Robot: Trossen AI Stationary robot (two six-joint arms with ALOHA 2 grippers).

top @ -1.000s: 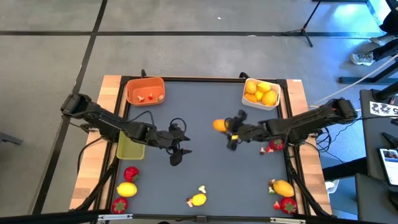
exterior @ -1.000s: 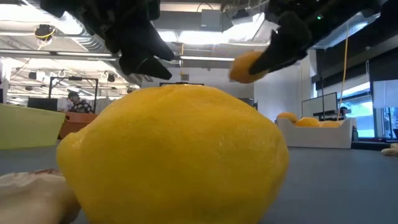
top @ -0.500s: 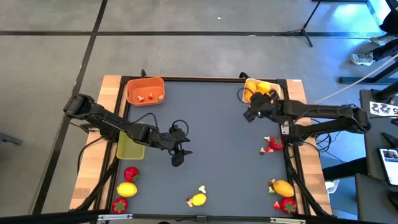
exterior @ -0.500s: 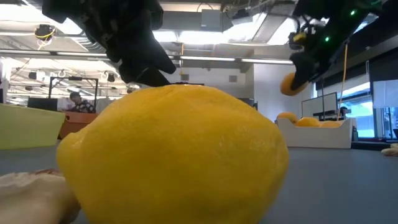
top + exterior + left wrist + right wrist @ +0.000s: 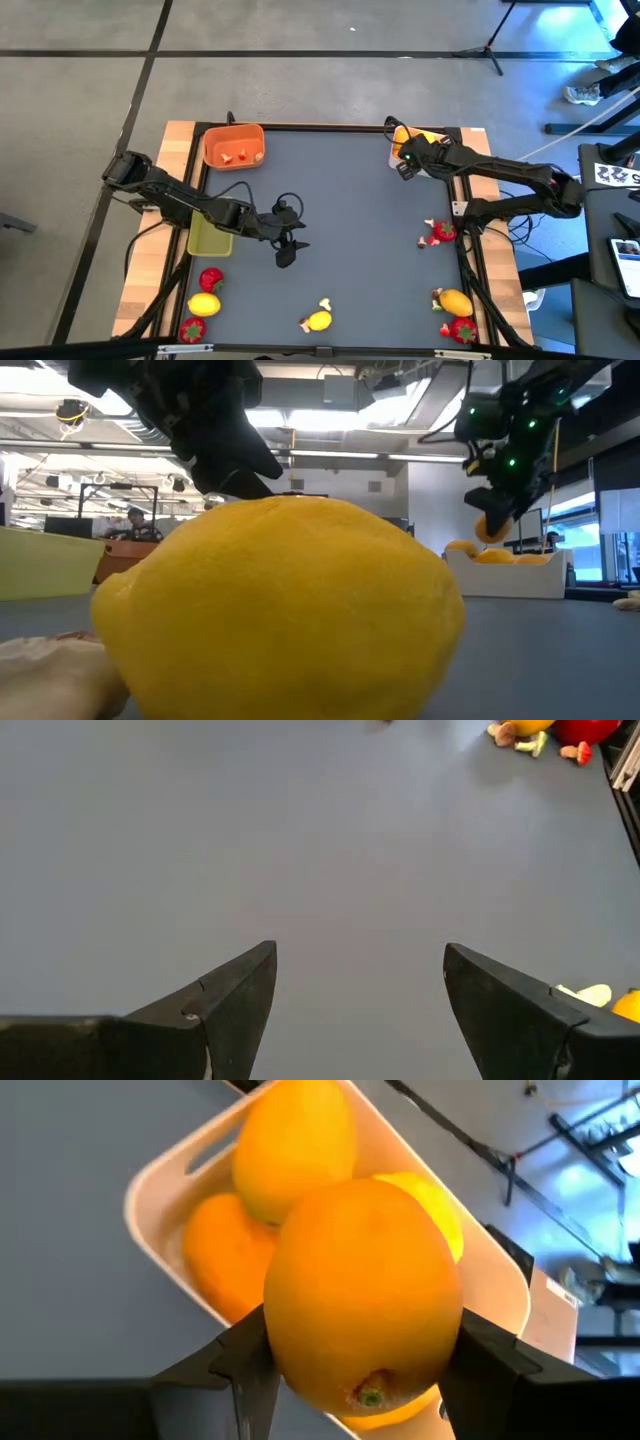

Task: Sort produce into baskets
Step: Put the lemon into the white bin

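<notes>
The orange (image 5: 360, 1295) is squeezed between the two fingers of my right gripper (image 5: 405, 160). I hold it up in the air, right above the white basket (image 5: 394, 147) in the upper right of the high view. That basket has other yellow and orange fruits (image 5: 295, 1140) in it.

My left gripper (image 5: 285, 243) hangs over the bare gray table (image 5: 340, 210), a bit left of the middle of the high view. Its fingers are spread apart and hold nothing.

The orange basket (image 5: 233, 146) sits in the upper left with a few tiny bits inside. The yellow-green basket (image 5: 208, 240) lies at the left edge, partly under my left arm. Strawberries (image 5: 211, 279) and lemons (image 5: 204, 305) lie in the lower left and lower right. One more lemon (image 5: 319, 320) sits at the bottom middle.
</notes>
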